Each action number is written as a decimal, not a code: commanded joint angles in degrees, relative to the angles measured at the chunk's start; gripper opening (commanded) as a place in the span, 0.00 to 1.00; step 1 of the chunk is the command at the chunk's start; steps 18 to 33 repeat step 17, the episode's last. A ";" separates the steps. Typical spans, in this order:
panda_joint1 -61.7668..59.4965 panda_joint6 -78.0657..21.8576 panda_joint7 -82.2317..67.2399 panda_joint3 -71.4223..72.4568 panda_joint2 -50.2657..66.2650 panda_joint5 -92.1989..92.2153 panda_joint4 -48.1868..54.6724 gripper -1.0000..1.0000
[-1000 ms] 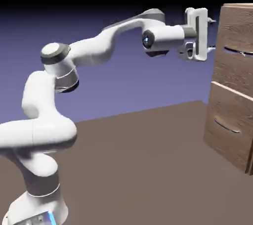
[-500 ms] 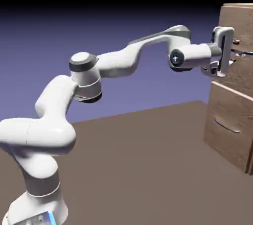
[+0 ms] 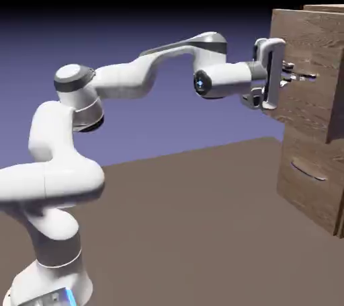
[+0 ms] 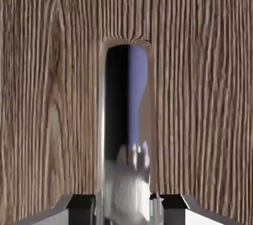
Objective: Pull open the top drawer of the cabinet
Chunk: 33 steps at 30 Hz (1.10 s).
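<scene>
No writing to read anywhere here: the cabinet [image 3: 316, 96] shows only bare wood grain in both views, and the white arm [image 3: 121, 83] carries no label, brand, number or sign that can be made out.

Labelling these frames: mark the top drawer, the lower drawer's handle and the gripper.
top drawer [image 3: 306, 42]: exterior view, bare wood of its front.
lower drawer's handle [image 3: 309, 171]: exterior view, middle of the bar.
gripper [image 3: 295, 73]: exterior view, between its fingertips.

Brown table [image 3: 188, 217] under cabinet [image 3: 316, 183], robot base [image 3: 50, 284]
</scene>
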 commanded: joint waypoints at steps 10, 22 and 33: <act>19.13 -2.56 -0.86 -9.52 -3.11 -4.78 -20.75 0.00; 28.21 -1.95 0.15 -14.22 -5.98 -8.74 -29.02 1.00; 28.21 -1.95 0.15 -14.22 -5.98 -8.74 -29.02 1.00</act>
